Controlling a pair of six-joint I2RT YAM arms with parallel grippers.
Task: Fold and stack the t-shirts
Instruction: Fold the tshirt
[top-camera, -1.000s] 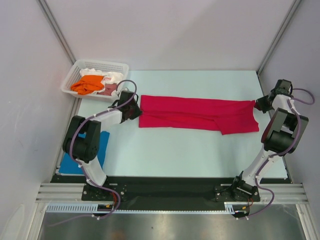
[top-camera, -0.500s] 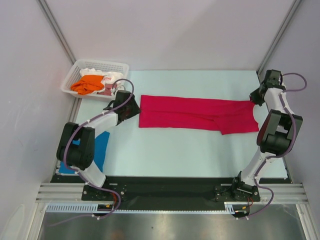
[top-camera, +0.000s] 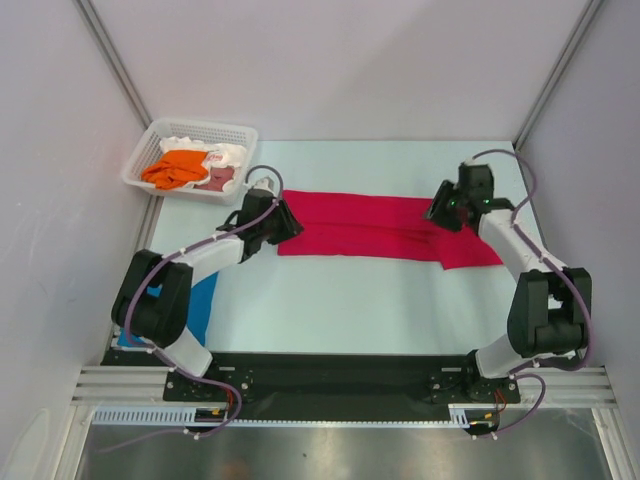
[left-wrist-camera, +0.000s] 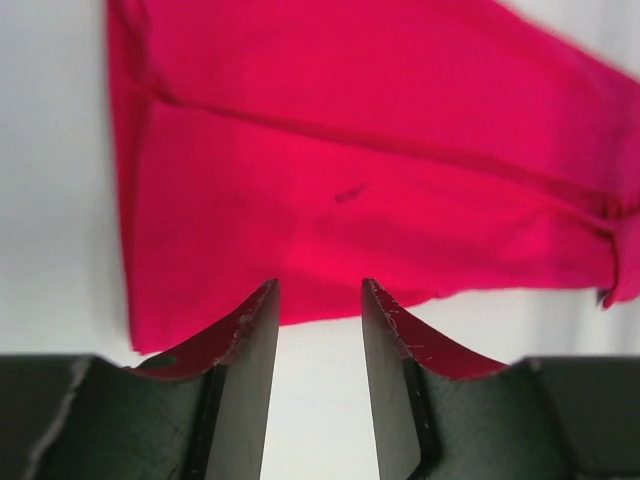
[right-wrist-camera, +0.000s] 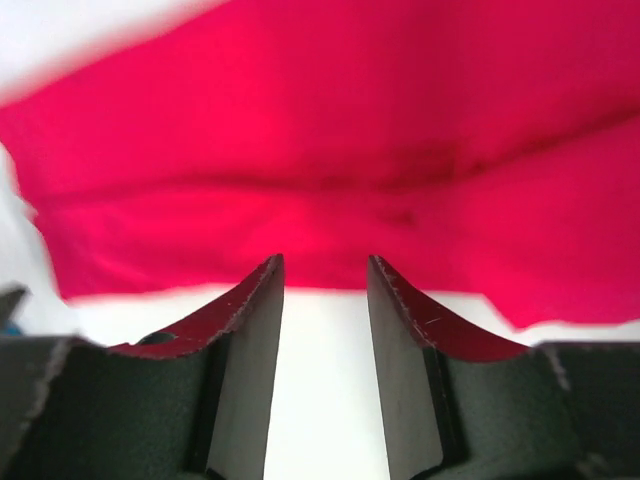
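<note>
- Crimson t-shirt (top-camera: 380, 225) lies free of both grippers. The left gripper (left-wrist-camera: 318, 290) has its jaws a modest gap apart with nothing in them, poised at the cloth's edge near its left end.
- The right gripper (right-wrist-camera: 325, 262) looks the same: jaws moderately apart and empty, at the cloth's edge toward the shirt's right end.
- A second ago both were pinched shut at the outer tips of the strip. They have since let go and come inward over the cloth, the right one by much more.
- I take this to mean the lengthwise fold is laid and released. A crosswise fold probably comes next, and that needs fresh grips.
- The left arm reaches forward and rightward from its base. The right arm runs up the table's right side, then angles inward.
- The shirt is a long flat band across the middle of the table (top-camera: 350, 300). It lies well apart from the blue t-shirt (top-camera: 203, 300) at the near left.
- The basket (top-camera: 205, 126) in the far left corner holds the orange t-shirt (top-camera: 180, 168), pink t-shirt (top-camera: 222, 178) and white t-shirt (top-camera: 228, 153).
</note>
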